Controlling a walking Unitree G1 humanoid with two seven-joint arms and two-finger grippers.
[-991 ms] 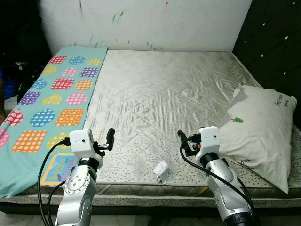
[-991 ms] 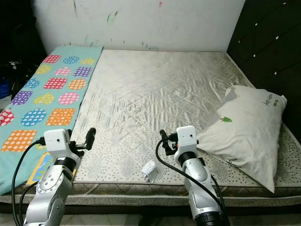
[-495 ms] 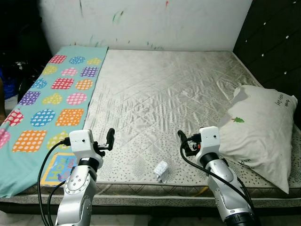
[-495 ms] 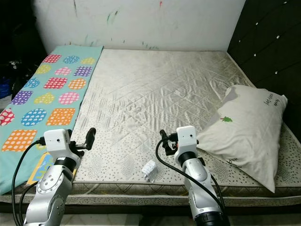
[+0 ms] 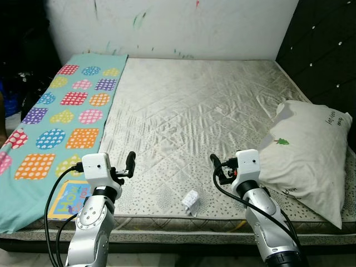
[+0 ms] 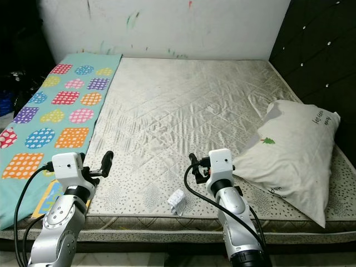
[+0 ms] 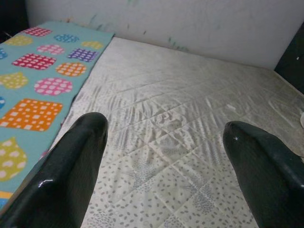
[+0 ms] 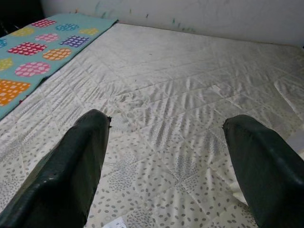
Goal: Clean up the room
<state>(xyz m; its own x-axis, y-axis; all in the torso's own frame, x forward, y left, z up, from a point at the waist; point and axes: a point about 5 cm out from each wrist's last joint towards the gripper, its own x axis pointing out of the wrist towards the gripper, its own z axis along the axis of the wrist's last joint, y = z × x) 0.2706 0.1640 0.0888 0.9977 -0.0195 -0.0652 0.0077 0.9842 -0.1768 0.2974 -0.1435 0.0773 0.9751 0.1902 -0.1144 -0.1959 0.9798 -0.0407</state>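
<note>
Quilted cream mattress [image 5: 194, 105], stitched in diamonds, lies bare before us. Crumpled white paper scrap [image 5: 191, 201] sits at its near edge, between our raised grippers: left gripper [image 5: 129, 162] and right gripper [image 5: 216, 164], both spread wide and empty, poised to reach. Soft pillow [image 5: 308, 156] slumps right; teal patterned mat [image 5: 61, 119] lies flat left.

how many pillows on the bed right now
1. The white pillow lies on the mattress at the robot's right side, next to the dark headboard. Nothing else on the bed looks like a pillow; a patterned blanket covers the left side.
</note>
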